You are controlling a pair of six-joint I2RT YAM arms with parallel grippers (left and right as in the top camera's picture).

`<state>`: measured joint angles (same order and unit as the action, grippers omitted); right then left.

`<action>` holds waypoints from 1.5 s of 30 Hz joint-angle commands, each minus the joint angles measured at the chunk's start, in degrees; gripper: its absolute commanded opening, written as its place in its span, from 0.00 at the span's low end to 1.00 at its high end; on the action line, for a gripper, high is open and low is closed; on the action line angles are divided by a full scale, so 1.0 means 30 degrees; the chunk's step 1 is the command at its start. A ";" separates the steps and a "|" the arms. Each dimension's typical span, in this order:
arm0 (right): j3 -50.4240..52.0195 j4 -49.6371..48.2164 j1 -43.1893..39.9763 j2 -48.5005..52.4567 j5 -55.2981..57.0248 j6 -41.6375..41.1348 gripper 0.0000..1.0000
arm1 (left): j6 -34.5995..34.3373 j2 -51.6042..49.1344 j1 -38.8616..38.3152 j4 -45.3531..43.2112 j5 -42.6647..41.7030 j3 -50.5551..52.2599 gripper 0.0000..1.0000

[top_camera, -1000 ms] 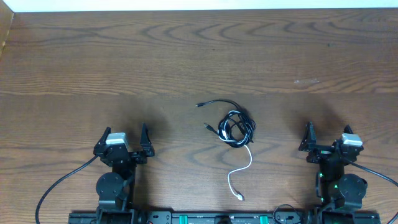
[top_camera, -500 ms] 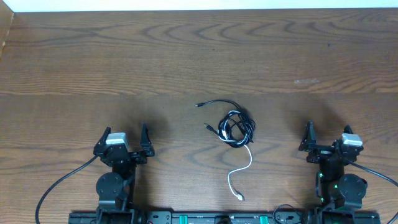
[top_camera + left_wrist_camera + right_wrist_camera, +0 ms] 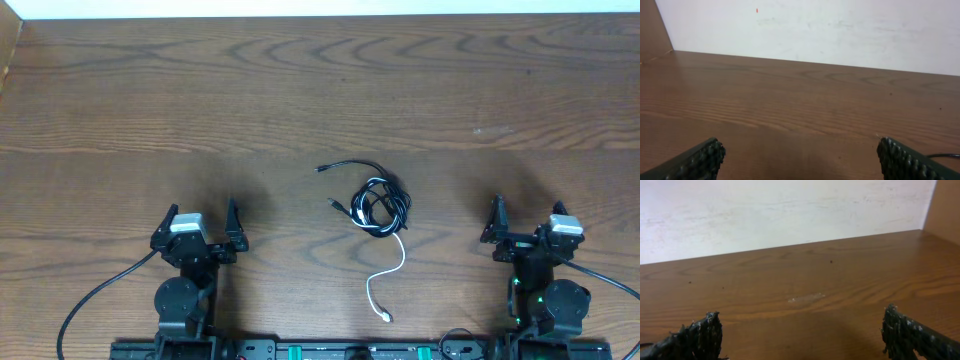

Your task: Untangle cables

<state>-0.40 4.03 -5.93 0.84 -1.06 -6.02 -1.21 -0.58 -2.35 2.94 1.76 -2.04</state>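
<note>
From the overhead camera I see the cables (image 3: 380,208) lying on the wooden table (image 3: 300,90), about midway between my 2 arms and slightly farther out than their grippers. Most of the black cords are wound together into 1 tight knot of loops. 1 black cord (image 3: 352,165) arcs out of the far side of the knot and runs left, ending in a small plug. Another short black end pokes out to the left of the knot. The white cable (image 3: 388,272) leaves the near side of the knot and curls toward me, its plug lying close to the near edge of the table.

The left gripper (image 3: 197,224) sits near the left, well apart from the knot. Its fingers (image 3: 700,161) are spread wide with only bare wood between them. A thin dark line shows at the lower right edge of the left wrist view; I cannot tell which cord it is.

The right gripper (image 3: 527,222) sits near the right, also well apart from the knot. Its fingers (image 3: 695,337) are likewise released and grasp nothing.

Both wrist cameras look across the table to a white wall (image 3: 840,30). A thick black cord (image 3: 100,290) trails from the left gripper's wrist camera.
</note>
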 commanded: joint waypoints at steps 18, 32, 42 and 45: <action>0.0029 0.0087 -0.0168 -0.0175 0.0102 0.0175 0.99 | 0.0328 0.0117 -0.0044 0.0372 -0.0087 0.0597 0.98; 0.0029 0.0087 -0.0168 -0.0175 0.0102 0.0175 0.99 | -0.0554 0.0117 -0.0044 -0.0488 -0.0954 -0.0386 0.98; 0.0029 0.0087 -0.0168 -0.0175 0.0102 0.0175 0.99 | -0.2353 -0.0488 -0.0044 -0.0226 -0.1370 -0.2725 0.98; 0.0029 0.0087 -0.0168 -0.0175 0.0102 0.0175 0.99 | -0.2353 -0.1443 -0.0044 0.0889 -0.2455 -0.3978 0.98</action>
<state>-0.40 4.03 -5.93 0.84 -1.06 -6.02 -6.76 -2.48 -2.35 3.95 -1.87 -9.87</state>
